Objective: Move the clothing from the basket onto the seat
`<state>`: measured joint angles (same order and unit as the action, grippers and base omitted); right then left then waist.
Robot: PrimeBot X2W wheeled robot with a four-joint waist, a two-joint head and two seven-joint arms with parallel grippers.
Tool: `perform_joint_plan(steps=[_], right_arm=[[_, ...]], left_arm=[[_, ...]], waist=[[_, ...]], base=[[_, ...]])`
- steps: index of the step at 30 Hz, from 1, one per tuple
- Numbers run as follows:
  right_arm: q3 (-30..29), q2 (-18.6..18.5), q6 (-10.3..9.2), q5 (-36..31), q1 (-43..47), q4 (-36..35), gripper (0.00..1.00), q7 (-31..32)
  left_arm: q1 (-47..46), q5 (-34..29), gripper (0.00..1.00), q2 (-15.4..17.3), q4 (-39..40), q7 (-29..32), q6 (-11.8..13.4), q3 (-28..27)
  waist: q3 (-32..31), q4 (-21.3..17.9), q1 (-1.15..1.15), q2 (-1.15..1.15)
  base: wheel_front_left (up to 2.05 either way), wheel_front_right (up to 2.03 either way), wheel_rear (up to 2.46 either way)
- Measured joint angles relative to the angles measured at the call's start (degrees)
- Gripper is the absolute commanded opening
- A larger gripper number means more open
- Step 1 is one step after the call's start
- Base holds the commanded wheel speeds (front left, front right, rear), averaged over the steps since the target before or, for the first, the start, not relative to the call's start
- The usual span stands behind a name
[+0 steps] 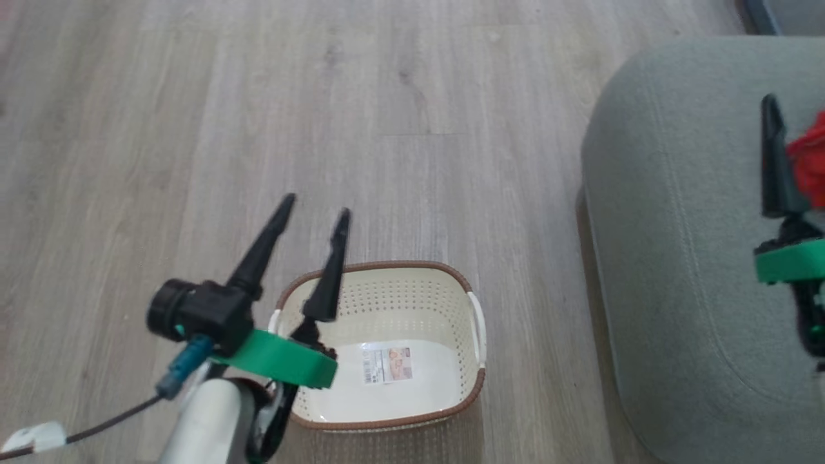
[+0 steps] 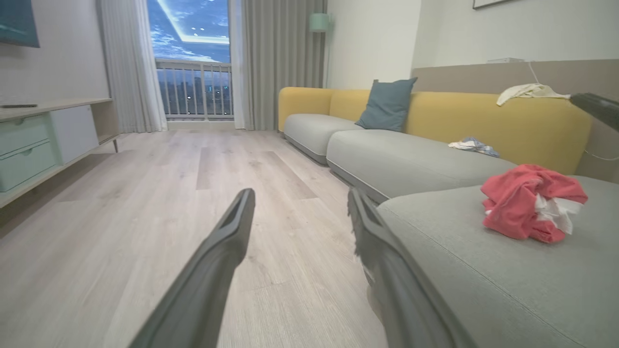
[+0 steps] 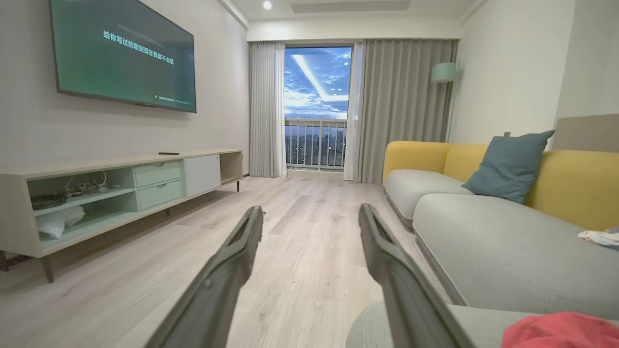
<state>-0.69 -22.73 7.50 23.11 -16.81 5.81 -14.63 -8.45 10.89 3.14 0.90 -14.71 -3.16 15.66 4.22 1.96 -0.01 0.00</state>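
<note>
The cream basket (image 1: 464,283) stands on the floor at the bottom middle of the head view, with just a paper label (image 1: 387,364) on its bottom. My left gripper (image 1: 316,205) hovers open over its left rim, nothing between its fingers. The grey-green seat (image 1: 677,225) lies to the right. Red clothing (image 1: 811,158) rests on it at the frame's right edge, beside my right gripper, of which one dark finger (image 1: 771,154) shows. In the left wrist view the red bundle with white trim (image 2: 529,200) lies on the seat (image 2: 459,251). The right wrist view shows open fingers (image 3: 237,261) and a red patch (image 3: 561,331).
Pale wood floor (image 1: 322,96) spreads around the basket. A long sofa with a yellow back (image 2: 483,113) and a blue cushion (image 2: 387,104) runs beyond the seat, with small cloths on it. A low TV cabinet (image 3: 121,188) lines the opposite wall.
</note>
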Motion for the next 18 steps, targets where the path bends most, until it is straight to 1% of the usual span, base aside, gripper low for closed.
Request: perform_joint_plan(steps=[6,8,9,10,11,18], right_arm=[[0.9,4.15,0.0,0.09,2.65,-0.56,1.0,0.0],[1.36,5.77,0.0,0.05,3.99,-0.56,1.0,0.0],[1.36,5.77,0.0,0.05,3.99,-0.56,1.0,0.0],[1.62,7.24,0.0,0.01,5.52,-0.56,1.0,0.0],[1.62,7.24,0.0,0.01,5.52,-0.56,1.0,0.0],[2.36,11.43,0.0,-2.52,8.93,-0.55,1.0,0.0]], left_arm=[[0.68,2.21,1.0,-0.1,-0.04,0.0,3.98,-3.34],[0.72,2.23,1.0,-0.18,-0.3,0.0,4.81,-4.09],[0.72,2.23,1.0,-0.18,-0.3,0.0,4.81,-4.09],[0.76,2.23,1.0,-0.2,-1.03,0.0,5.61,-4.53],[0.76,2.23,1.0,-0.2,-1.03,0.0,5.61,-4.53],[3.05,2.33,1.0,-0.22,-4.47,0.0,6.91,-4.56]], waist=[[-0.75,2.11,0.0,0.0],[-0.86,2.48,0.0,0.0],[-0.86,2.48,0.0,0.0],[-0.93,2.95,0.0,0.0],[-0.93,2.95,0.0,0.0],[-1.17,3.99,0.0,0.0]], base=[[0.0,0.0,0.0],[0.0,0.0,0.0],[0.0,0.0,0.0],[0.0,0.0,0.0],[0.0,0.0,0.0],[0.0,0.0,0.0]])
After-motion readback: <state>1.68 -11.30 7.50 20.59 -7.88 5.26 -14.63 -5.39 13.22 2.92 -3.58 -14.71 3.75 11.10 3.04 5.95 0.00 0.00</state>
